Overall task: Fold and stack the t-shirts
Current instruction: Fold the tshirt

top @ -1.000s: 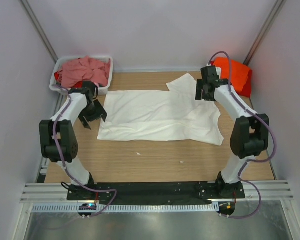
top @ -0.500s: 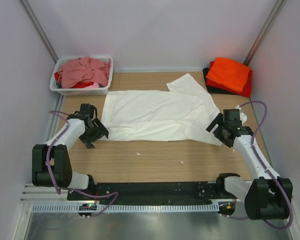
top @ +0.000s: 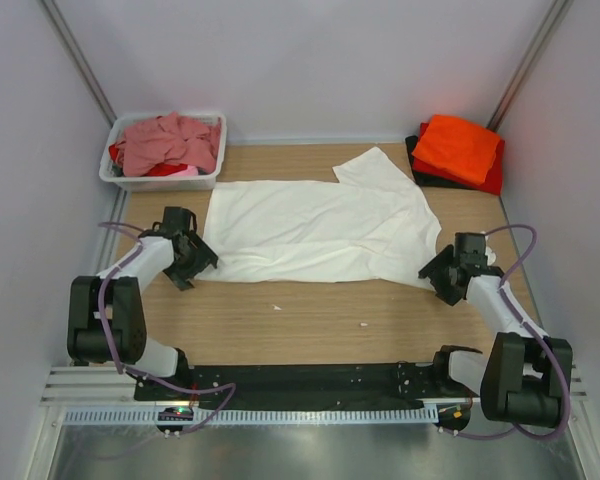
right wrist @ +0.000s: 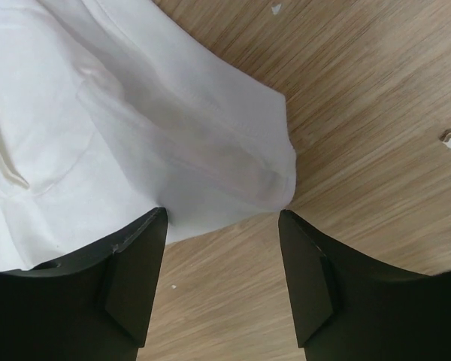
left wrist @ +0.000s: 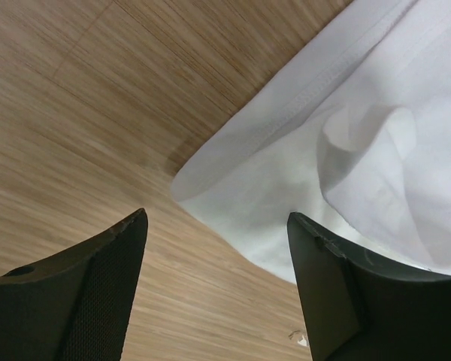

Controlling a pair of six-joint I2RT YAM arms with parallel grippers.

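Note:
A large white t-shirt (top: 320,228) lies spread flat across the table. My left gripper (top: 202,262) is low at its near left corner. In the left wrist view the white t-shirt (left wrist: 323,150) ends in a hemmed corner just ahead of my open left gripper (left wrist: 217,216), which holds nothing. My right gripper (top: 432,273) is at the near right corner. There the white t-shirt (right wrist: 135,113) has its folded edge at the tips of the open right gripper (right wrist: 222,213), not pinched. An orange t-shirt (top: 458,146) tops a folded stack with red (top: 492,178) and black (top: 420,168) ones.
A white plastic tub (top: 165,181) at the back left holds a crumpled dusty-pink t-shirt (top: 165,140) over red cloth. Small white specks (top: 276,306) lie on the wood in front of the white shirt. Grey walls close in on both sides.
Both arms have moved down to the white shirt's near corners, the right one from the back of the table. The right arm left the orange stack; its jaws have narrowed clearly.

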